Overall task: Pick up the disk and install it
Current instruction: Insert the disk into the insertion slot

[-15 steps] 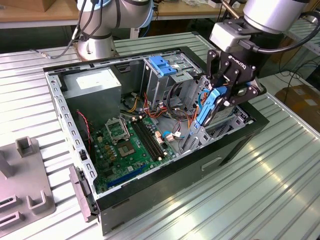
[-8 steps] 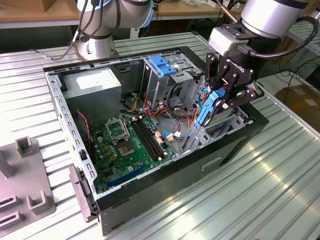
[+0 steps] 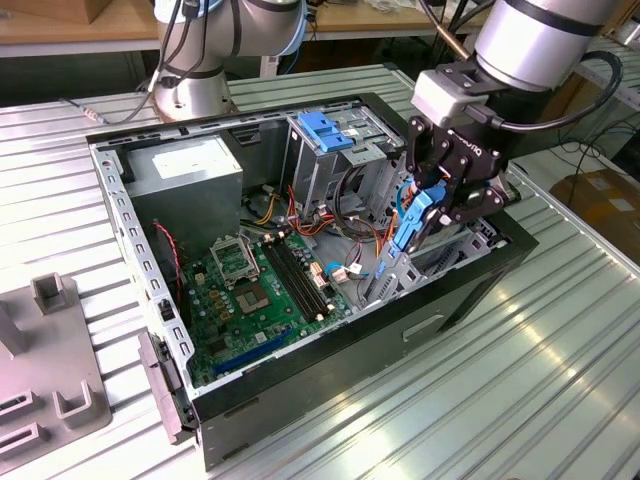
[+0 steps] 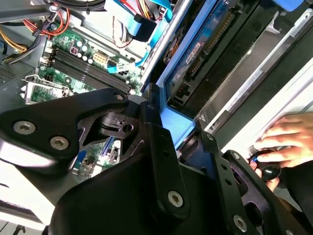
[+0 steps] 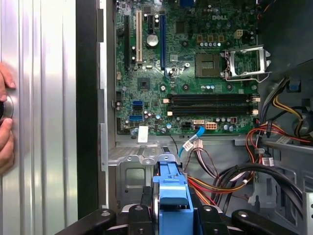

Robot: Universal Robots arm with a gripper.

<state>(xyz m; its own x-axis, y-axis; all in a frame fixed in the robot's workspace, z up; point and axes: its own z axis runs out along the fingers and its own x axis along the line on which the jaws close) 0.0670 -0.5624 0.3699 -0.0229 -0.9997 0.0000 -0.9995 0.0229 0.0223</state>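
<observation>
Step in hand: inserting, as I judge it. The flat silver-grey metal disk point(image 3: 413, 226) in its blue plastic bracket is at the bay and not yet seated.
Fingers: the black gripper point(image 3: 432, 205) is clenched on the disk, its fingers point(image 5: 208, 218) pressing either side of the blue bracket.
Disk position: held on edge, over the exterior view's right end of the open black metal computer case point(image 3: 470, 290), above the case floor.
Below the disk: a bare metal bay just beside the green motherboard point(image 3: 255, 290), seen past the bracket point(image 5: 171, 191) in the first wrist view.
What seating calls for: probably keeping the disk on edge, in line with the bay walls, and pushing it down.
Edges: the grey metal drive cage point(image 3: 325, 150) with its blue latch stands close on the far side; loose orange and red cables point(image 3: 350, 225) lie near.
Open room: free space above the case; little beside the bay.
Person: a hand point(image 5: 5, 122) rests on the ribbed metal table point(image 3: 560, 370), outside the case wall.
</observation>
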